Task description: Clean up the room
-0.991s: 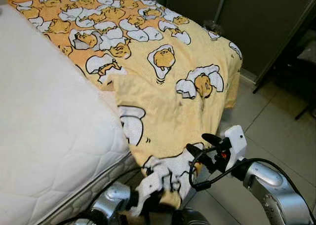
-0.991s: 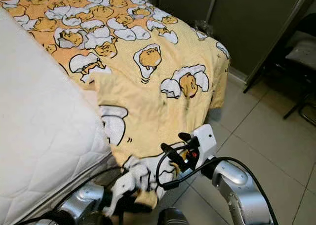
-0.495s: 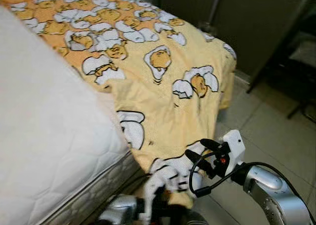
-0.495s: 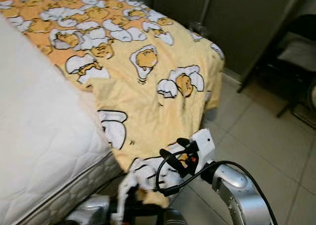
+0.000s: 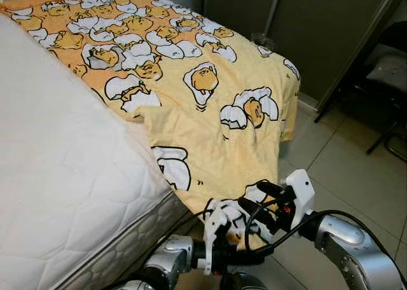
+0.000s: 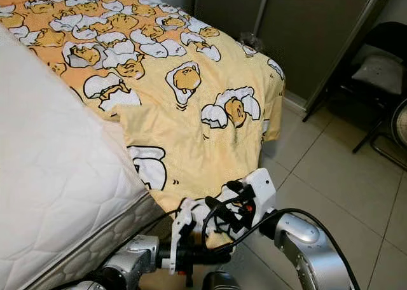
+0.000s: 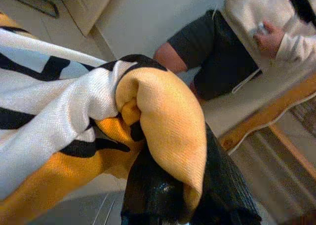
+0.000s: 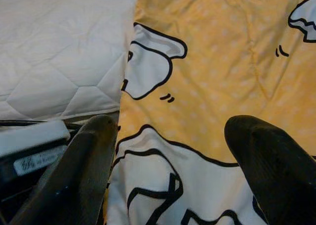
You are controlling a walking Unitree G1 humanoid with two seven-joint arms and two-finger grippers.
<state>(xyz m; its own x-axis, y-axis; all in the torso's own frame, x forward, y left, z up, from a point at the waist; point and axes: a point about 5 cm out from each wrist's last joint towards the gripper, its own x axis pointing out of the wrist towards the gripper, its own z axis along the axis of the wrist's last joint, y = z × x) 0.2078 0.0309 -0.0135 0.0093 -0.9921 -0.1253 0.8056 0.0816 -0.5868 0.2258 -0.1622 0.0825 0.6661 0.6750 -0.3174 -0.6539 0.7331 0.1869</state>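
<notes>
Nearest the robot, at the foot of the bed, the left gripper (image 7: 173,185) is clamped on the hanging corner of the yellow-orange blanket printed with white egg cartoons (image 5: 210,124); a roll of the cloth is bunched between its black fingers (image 7: 148,195). Just beside it, the right gripper (image 5: 267,201) hovers at the same drooping hem with its fingers (image 8: 89,161) spread wide, cloth showing between them. Beyond the grippers, the blanket climbs over the bed's corner and spreads across the far side, leaving the white quilted mattress (image 5: 57,175) bare on the robot's left. Pale floor tiles (image 6: 331,169) lie to the right, with a dark wardrobe door (image 6: 305,29) and a black chair (image 6: 381,74) farther off. Behind the left gripper, a person in dark shorts (image 7: 222,52) stands.
</notes>
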